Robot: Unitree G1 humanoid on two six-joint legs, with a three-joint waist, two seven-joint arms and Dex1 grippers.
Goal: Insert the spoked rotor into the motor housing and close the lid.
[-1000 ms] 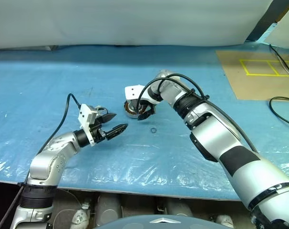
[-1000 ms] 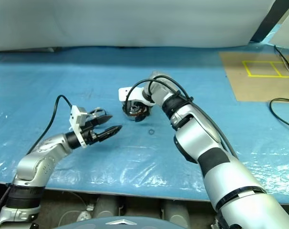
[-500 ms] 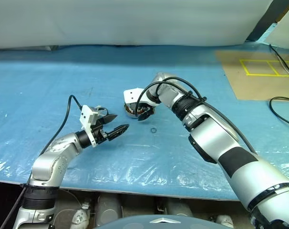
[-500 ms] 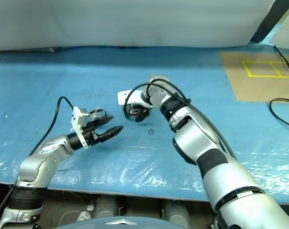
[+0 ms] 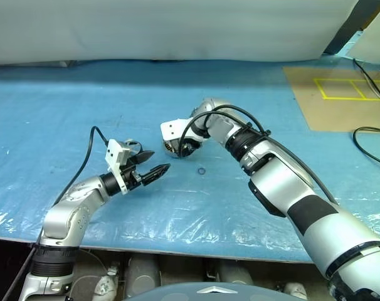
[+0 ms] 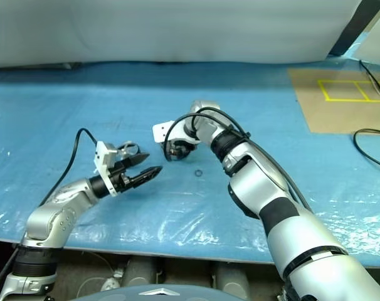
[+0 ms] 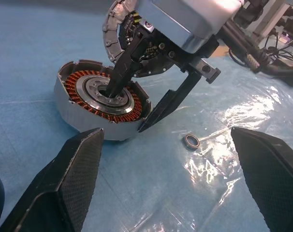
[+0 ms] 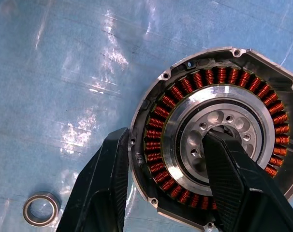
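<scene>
While your left hand (image 5: 153,162) hovered spread at the motor housing's (image 8: 219,135) eight o'clock, your right hand (image 8: 166,183) pinched its wall, one finger in the centre bore, one outside.

Motor housing (image 8: 219,140) shiny metal, copper windings; table cover (image 5: 83,106) glossy plastic.

I work in a robotics lab or workshop. My bench is covered by a blue plastic sheet (image 5: 83,113); a brown board (image 5: 331,97) with yellow taped squares (image 5: 350,88) lies at its far right corner, black cables (image 5: 372,135) beside it, a white curtain (image 5: 177,28) behind.
</scene>
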